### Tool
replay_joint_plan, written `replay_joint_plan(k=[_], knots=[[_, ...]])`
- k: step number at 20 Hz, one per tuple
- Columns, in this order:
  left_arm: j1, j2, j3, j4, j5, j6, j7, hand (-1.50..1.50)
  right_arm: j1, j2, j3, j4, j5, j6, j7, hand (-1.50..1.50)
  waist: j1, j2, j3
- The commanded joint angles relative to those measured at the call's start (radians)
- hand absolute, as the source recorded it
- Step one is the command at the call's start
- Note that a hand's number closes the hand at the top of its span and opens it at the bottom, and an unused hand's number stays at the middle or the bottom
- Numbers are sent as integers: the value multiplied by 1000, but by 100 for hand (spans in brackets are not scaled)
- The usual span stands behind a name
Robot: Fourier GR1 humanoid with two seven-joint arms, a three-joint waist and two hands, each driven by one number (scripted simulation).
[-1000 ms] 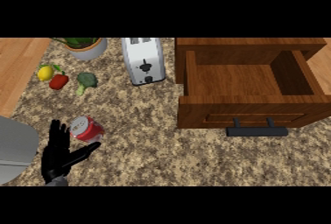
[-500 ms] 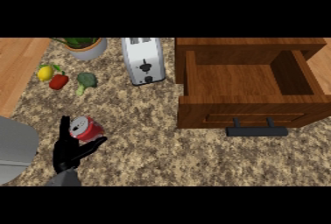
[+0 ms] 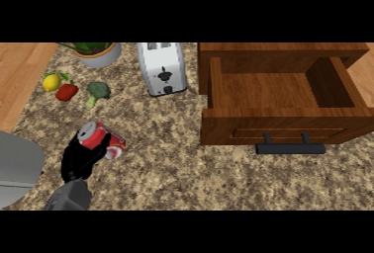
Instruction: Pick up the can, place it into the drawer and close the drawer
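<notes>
left hand on the can, drawer standing open

the red can (image 3: 101,140) lies tilted on the speckled counter (image 3: 190,173) at the near left, its silver top turned toward the far left. the left hand (image 3: 82,159) comes in from the near edge on a grey forearm and has its black fingers curled round the can's near side, so the lower part of the can is partly hidden behind them. the can looks to be touching the counter, though i cannot tell for sure whether it is lifted off it.

well to the right, the wooden drawer (image 3: 281,96) is pulled open, its bare wooden floor showing, with the dark handle (image 3: 290,147) on its near front face. the can is well apart from it, across an open stretch of counter.

at the far side, a white toaster (image 3: 162,69) stands just left of the drawer. further left is a plant pot (image 3: 96,53) with green leaves. near it lie a lemon (image 3: 51,82), a red pepper (image 3: 67,92) and a piece of broccoli (image 3: 97,92), close together in a short row, all far of the can. a grey rounded object (image 3: 16,168) sits at the left edge, just left of the hand.

the right hand does not show.
</notes>
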Motion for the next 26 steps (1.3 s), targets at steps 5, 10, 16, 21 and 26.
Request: replay_joint_plan(k=[5, 10, 16, 21, 26], knots=[[-74, 3, -48, -54, 18, -54, 38, 150, -9, 16, 19, -2, 20, -21, 8, -150, 0, 0, 0], [-73, -48, -135, -155, -13, -34, 118, 150, 98, 16, 29, 8, 1, 10, -83, -150, -4, -3, 1], [-34, -69, -199, -320, -25, -9, 175, 150, 71, -4, -31, -33, -83, -5, 17, -150, 2, -3, 1], [-122, -72, -238, -439, -36, 96, 271, 150, 15, 5, 12, -6, -4, -45, 0, -150, 4, -2, 1], [-92, -83, -294, -550, -61, 138, 347, 150, 1, -11, 11, -109, -51, -110, 96, -150, 3, -1, 0]])
